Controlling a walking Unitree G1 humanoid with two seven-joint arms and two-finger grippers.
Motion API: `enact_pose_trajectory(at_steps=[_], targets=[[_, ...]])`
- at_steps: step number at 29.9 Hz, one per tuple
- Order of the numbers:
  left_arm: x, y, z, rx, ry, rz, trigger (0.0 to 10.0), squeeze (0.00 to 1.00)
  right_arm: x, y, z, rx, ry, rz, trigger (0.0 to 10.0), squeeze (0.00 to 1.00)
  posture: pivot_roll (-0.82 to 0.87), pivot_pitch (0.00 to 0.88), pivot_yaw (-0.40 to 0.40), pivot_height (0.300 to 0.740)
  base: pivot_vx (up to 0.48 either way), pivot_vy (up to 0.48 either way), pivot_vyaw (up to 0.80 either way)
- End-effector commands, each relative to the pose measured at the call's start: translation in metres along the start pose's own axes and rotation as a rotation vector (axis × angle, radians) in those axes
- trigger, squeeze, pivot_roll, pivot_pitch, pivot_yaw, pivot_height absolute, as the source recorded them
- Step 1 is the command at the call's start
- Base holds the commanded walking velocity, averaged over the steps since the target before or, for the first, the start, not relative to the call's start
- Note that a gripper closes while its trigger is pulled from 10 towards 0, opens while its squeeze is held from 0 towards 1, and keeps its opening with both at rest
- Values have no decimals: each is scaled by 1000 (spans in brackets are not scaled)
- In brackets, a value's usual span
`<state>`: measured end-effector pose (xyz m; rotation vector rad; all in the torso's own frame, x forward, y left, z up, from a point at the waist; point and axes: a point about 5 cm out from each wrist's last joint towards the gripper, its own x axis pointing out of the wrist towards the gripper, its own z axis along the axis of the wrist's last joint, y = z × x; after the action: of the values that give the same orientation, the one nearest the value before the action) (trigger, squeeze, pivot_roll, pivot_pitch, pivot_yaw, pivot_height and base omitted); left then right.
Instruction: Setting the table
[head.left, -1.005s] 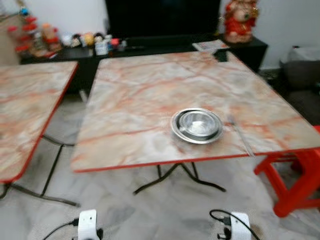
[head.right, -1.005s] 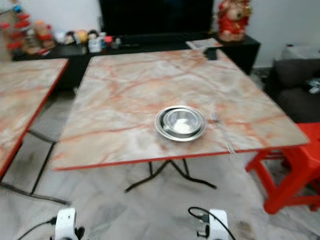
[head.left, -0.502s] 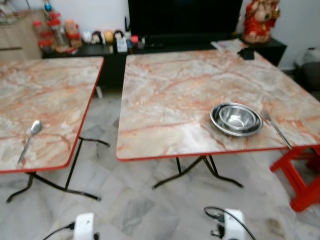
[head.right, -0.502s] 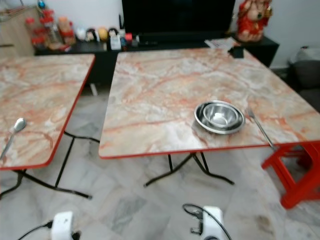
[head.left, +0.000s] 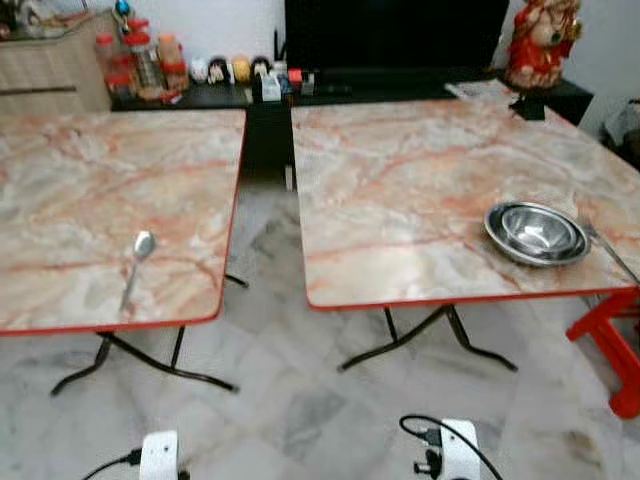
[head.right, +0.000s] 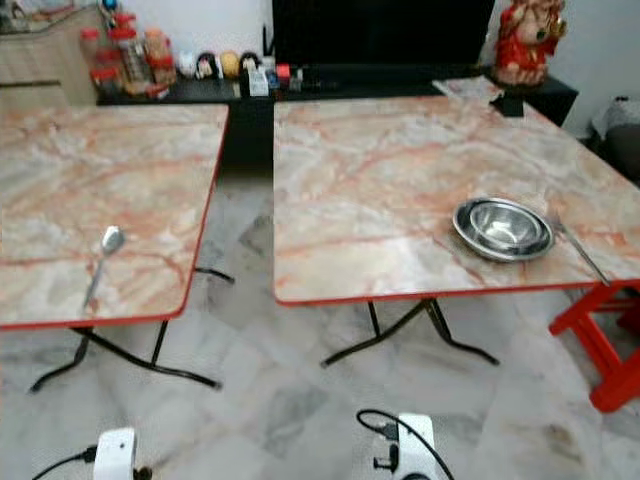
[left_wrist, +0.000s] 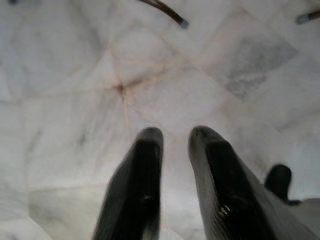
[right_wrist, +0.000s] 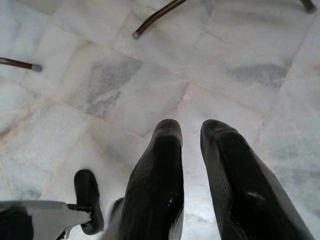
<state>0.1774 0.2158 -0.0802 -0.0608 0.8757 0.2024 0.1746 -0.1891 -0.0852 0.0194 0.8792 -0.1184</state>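
Two marble-patterned tables with red edges stand side by side with a strip of pale floor (head.left: 270, 330) between them. On the right table (head.left: 420, 190), close to its near edge and about midway along it, a steel bowl (head.left: 540, 229) sits nested in a steel plate (head.left: 507, 240), and a fork (head.left: 610, 252) lies just beside them on the right, its handle toward the table's front edge. On the left table (head.left: 110, 190) a spoon (head.left: 136, 262) lies alone near the front edge, bowl end away from the robot – well apart from the plate and fork on the other table. A red stool (head.left: 612, 345) stands at the right table's near right corner. Behind the tables a low black cabinet (head.right: 330, 88) carries small figurines, jars and a red statue (head.right: 524, 42), with a dark screen (head.right: 380, 30) above it. Both arms hang low over the floor – the left gripper (left_wrist: 175, 137) and the right gripper (right_wrist: 191, 131) each point down at the marble tiles, fingers slightly parted with a narrow gap between the tips, grasping nothing. Black table legs (right_wrist: 155, 17) cross the floor beyond the right gripper
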Motion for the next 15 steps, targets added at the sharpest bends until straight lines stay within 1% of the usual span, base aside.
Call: enact_pose_trajectory(at_steps=[1,11,15], targets=[[0,0,-1,-1,5,4,10000,0,0,2,2,20,-10,8,10000,0,-20,0,12,740,0,382,0],[0,-1,0,-10,3,7,10000,0,1,3,5,39,-20,14,10000,0,-15,0,8,740,0,384,0],[0,-1,0,-13,1,8,10000,0,1,3,6,32,-25,8,10000,0,-15,0,7,740,0,386,0]])
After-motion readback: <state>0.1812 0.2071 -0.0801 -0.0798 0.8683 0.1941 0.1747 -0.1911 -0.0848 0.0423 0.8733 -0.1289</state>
